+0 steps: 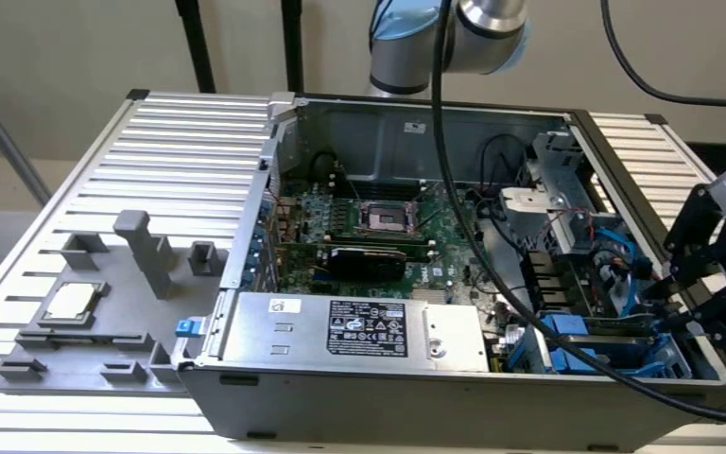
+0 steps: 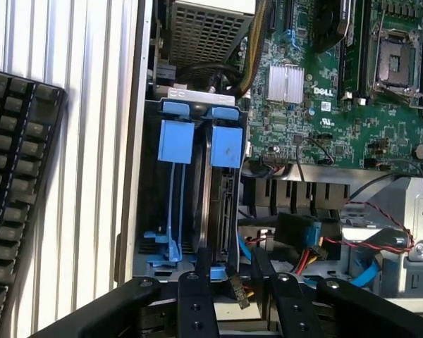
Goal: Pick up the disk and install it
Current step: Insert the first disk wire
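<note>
The disk [image 2: 224, 146] stands on edge in the drive cage [image 2: 137, 211] at the corner of the open computer case. Its bright blue carrier tab faces out and its dark edge runs down into the slot. In the exterior view its blue carrier [image 1: 567, 326] sits low on the right side of the case. A second blue carrier [image 2: 176, 141] sits in the neighbouring slot. My gripper [image 2: 231, 264] hovers just off the cage, open. Its black fingers [image 2: 197, 289] are apart with nothing held between them. From outside, the gripper [image 1: 665, 298] hangs over the case's right wall.
The green motherboard [image 1: 363, 227] lies in the middle of the case, with a large silver box [image 1: 351, 331] in front. Red, orange and blue cables [image 2: 317, 246] crowd beside the cage. A black keyboard [image 2: 14, 183] lies outside the case. A grey tray holding a small chip [image 1: 71, 301] is on the exterior view's left.
</note>
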### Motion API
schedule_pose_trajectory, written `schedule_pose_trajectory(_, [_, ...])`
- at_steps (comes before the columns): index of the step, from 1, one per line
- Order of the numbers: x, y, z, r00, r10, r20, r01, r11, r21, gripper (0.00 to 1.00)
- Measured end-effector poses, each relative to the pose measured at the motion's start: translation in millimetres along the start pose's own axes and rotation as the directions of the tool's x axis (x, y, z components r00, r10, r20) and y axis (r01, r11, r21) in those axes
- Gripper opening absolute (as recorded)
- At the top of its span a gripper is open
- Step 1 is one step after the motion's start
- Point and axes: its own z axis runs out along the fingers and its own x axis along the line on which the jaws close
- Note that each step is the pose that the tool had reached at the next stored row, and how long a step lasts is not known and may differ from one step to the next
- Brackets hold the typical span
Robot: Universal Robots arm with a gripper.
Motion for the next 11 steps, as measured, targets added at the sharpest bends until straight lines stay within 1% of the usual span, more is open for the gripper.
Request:
schedule_pose_trajectory(4, [0.2,-0.4,0.4,0.9992,-0.039,-0.0022,0.039,0.9992,-0.0105,0.37])
schedule_pose_trajectory(7, [0.2,-0.6,0.5,0.9973,-0.074,-0.0039,0.074,0.9971,-0.0180,0.37])
schedule_pose_trajectory(11, [0.3,-2.0,0.9,0.9940,-0.109,-0.0050,0.109,0.9937,-0.0252,0.37])
